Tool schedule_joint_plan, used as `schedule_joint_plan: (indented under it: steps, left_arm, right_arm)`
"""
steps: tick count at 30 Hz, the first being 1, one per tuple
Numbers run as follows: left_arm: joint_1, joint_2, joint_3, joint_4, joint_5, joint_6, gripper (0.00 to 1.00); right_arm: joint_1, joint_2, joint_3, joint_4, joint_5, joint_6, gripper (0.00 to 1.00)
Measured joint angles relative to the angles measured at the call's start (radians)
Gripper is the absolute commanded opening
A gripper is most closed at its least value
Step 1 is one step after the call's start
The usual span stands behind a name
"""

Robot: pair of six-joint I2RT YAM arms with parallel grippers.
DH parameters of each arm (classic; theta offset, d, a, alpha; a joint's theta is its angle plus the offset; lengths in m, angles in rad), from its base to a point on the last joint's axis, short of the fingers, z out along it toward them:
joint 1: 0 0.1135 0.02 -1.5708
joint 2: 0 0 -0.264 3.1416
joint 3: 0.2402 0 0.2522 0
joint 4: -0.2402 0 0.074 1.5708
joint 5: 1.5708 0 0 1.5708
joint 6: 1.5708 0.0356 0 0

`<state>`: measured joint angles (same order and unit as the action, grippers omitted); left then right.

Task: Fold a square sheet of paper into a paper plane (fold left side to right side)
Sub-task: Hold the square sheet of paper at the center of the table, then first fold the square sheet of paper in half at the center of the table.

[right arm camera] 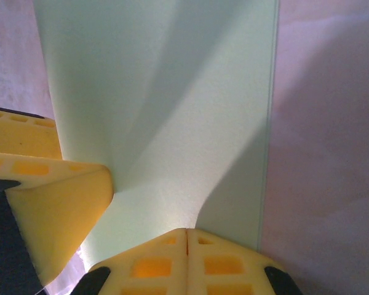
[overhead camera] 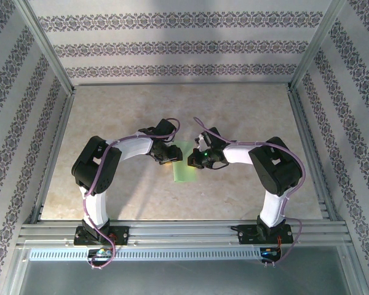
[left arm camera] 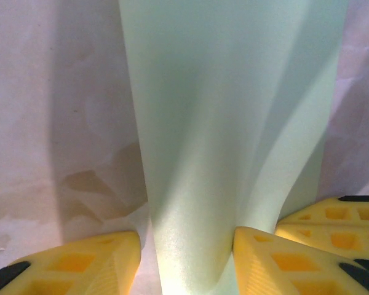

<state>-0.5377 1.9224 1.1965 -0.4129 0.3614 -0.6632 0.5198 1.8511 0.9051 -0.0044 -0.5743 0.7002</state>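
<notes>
Square sheet of paper (overhead camera: 183, 165), pale green and seen from above as a narrow strip, lies mid-table (overhead camera: 246, 123) between the two arms. The left gripper (overhead camera: 168, 155) stands over its left side with fingers (left arm camera: 80, 264) spread, the paper running between them. The right gripper (right arm camera: 187, 246), its fingertips pressed together, touches the sheet's buckled right side.

walls (overhead camera: 172, 46): pale, dark floral bands | tabletop (overhead camera: 246, 117): beige marbled — metal frame (overhead camera: 172, 230) around
</notes>
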Motion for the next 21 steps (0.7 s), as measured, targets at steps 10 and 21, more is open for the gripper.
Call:
schedule_joint_plan:
  steps: [10,21]
  left_arm:
    - [-0.005,-0.037,-0.027,0.029,-0.004,0.013,0.59]
    - [0.072,-0.319,-0.173,0.103,-0.02,0.082,0.46]
  right_arm:
    - [0.0,0.003,0.001,-0.003,0.0,-0.016,0.0]
    - [0.0,0.007,0.01,-0.015,0.0,-0.027,0.0]
